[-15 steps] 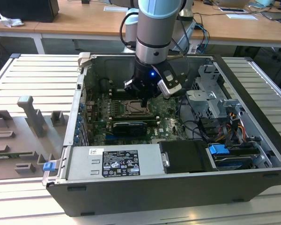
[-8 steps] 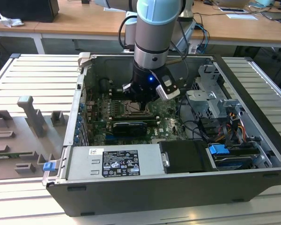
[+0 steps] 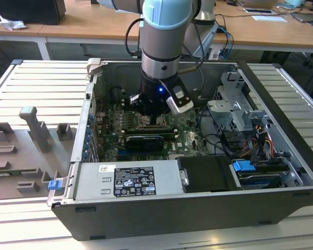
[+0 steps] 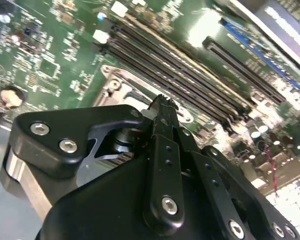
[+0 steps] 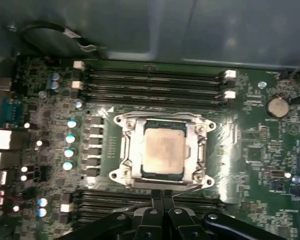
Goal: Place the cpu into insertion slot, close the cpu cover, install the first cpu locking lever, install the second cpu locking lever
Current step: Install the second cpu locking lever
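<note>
A: CPU sits flat in the insertion slot on the green motherboard; pale silver-grey top faces up, slightly mottled.

B: Cover?

A: The cpu cover lies down around the chip, its silver frame bordering all four sides, chip showing through the window.

B: Surroundings?

A: Long black memory slots run along one side of the socket, another bank along the opposite side. A row of blue-topped capacitors stands near the socket, and a coin cell well apart. In the exterior view the arm reaches down into the open computer case, partly blocking sight of the socket; a power supply lies along the near wall.

B: End effector?

A: Gripper hangs just beside the socket edge, fingertips pressed together, nothing between them.
</note>
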Action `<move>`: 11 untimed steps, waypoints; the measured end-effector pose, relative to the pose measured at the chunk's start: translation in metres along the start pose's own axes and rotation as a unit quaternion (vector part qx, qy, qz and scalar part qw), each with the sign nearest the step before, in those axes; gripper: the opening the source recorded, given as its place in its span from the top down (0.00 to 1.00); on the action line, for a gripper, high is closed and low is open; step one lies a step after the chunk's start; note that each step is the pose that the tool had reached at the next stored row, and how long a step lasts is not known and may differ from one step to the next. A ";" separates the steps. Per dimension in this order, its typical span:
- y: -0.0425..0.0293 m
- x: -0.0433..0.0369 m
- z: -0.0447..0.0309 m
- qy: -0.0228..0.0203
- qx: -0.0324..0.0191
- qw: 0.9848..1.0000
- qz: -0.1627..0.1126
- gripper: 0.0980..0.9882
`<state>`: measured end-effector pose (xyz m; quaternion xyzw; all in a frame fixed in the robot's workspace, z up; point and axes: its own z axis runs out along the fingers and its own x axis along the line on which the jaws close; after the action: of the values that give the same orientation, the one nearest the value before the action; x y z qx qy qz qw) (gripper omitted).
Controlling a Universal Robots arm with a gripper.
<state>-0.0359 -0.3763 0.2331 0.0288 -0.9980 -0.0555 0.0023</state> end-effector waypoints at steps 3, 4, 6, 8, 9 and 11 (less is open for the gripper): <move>-0.0003 0.0128 0.0004 0.000 -0.001 1.000 0.000 0.99; -0.0002 0.0188 0.0007 -0.001 -0.003 1.000 0.000 0.99; -0.0002 0.0221 0.0024 -0.001 -0.004 1.000 0.000 0.99; -0.0006 0.0234 0.0060 -0.001 -0.006 1.000 0.000 0.99; -0.0007 0.0235 0.0075 -0.001 -0.006 1.000 0.000 0.99; -0.0013 0.0240 0.0126 -0.001 -0.007 1.000 0.000 0.99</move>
<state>-0.0599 -0.3775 0.2204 0.0289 -0.9976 -0.0622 0.0016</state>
